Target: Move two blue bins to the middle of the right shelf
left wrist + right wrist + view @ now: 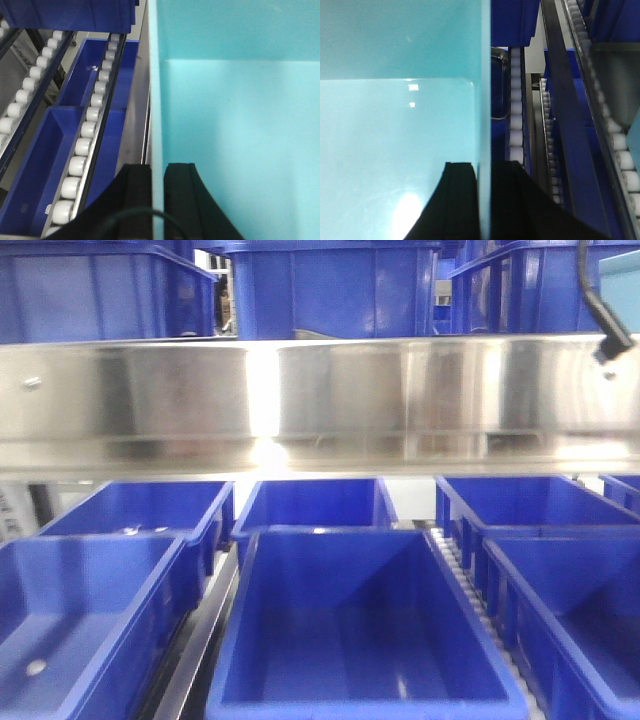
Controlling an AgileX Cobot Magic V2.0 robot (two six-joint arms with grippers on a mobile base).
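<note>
Your blue bin (365, 640) is hidden in the front view behind the steel shelf beam (320, 400); in both wrist views its walls read as pale turquoise. Your left pincer (158, 172) is clenched astride the bin's left wall, grasping it, with the bin's inside (240, 125) spreading to the right of the grip; your right pincer (484, 172) grasps a bin wall the same way, with the inside (395, 140) to the left of it. Under the beam stand other bins, one in the middle, one on the left (80, 610) and one on the right (580, 610); more sit behind them (315, 502) and on the level above the beam (330, 285). White roller tracks (85, 140) run alongside the held wall, over lower bins (30, 165); another roller track (517, 125) runs beside the right grip.
</note>
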